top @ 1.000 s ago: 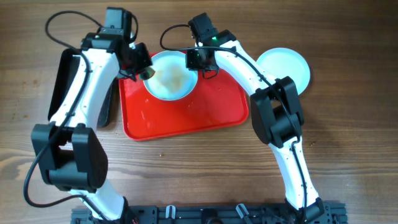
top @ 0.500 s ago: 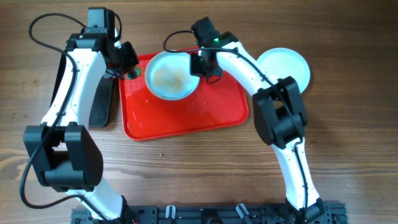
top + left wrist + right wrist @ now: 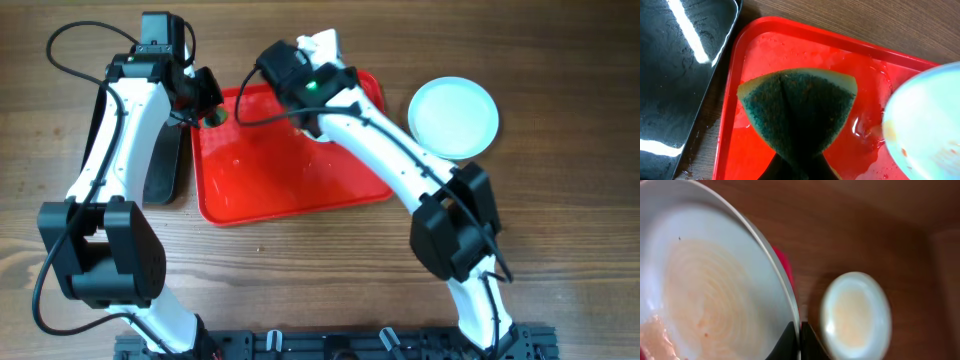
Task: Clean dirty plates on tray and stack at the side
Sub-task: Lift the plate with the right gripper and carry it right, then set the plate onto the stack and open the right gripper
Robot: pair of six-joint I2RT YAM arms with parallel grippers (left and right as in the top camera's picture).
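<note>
The right gripper (image 3: 796, 339) pinched a streaky plate (image 3: 705, 295) by its rim, over the tray (image 3: 790, 32). It looked hard, slippery and breakable, so the rim needed a firm hold. Just beside it, the left gripper (image 3: 795, 169) squeezed a sponge (image 3: 797, 107).

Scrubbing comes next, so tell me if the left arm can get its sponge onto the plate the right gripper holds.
Probably yes. The left gripper's sponge hangs over the tray just beside the plate, with nothing between them; the right gripper pinches only its rim.
</note>
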